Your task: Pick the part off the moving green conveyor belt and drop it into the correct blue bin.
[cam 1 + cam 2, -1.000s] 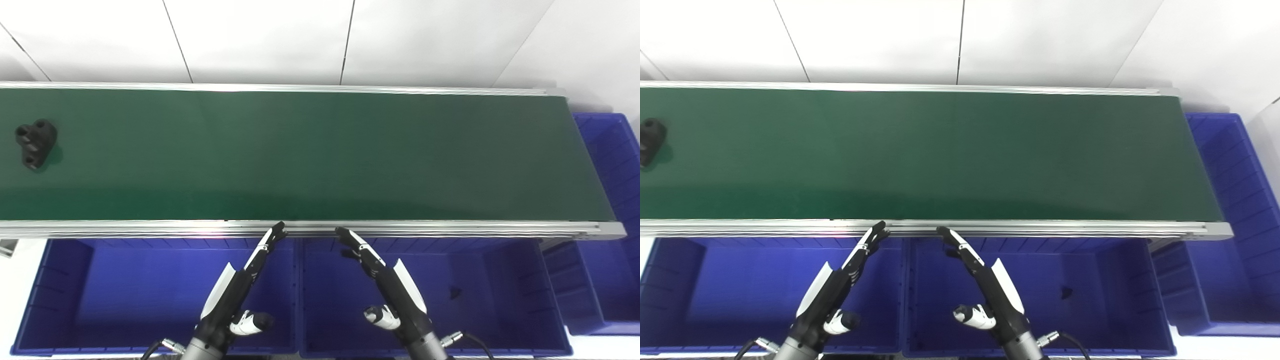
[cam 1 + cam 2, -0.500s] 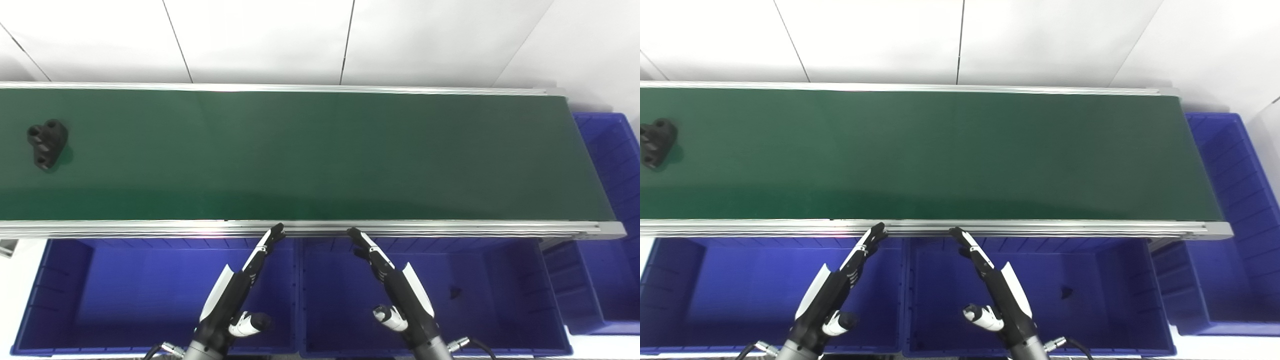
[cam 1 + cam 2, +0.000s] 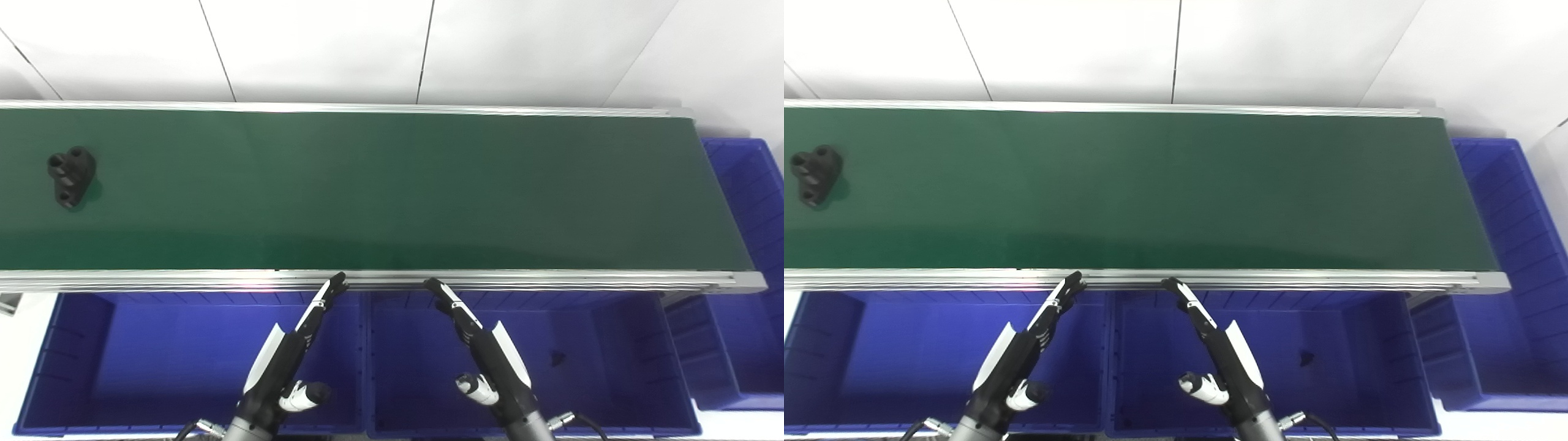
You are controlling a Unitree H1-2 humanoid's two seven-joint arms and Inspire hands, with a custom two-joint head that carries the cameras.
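Part (image 3: 70, 177) far-left, long axis approx. across belt (image 3: 392, 190)

part (image 3: 71, 177) far left on belt (image 3: 392, 190), bins (image 3: 184, 361) in front

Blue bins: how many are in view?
3. Left bin and middle bin sit below the conveyor belt's near edge; a third wraps its right end. Others may lie off-frame.

Left hand (image 3: 288, 358) & right hand (image 3: 487, 352) both raised side by side w/ fingers straight, thumbs out, angled toward each other, holding nothing.
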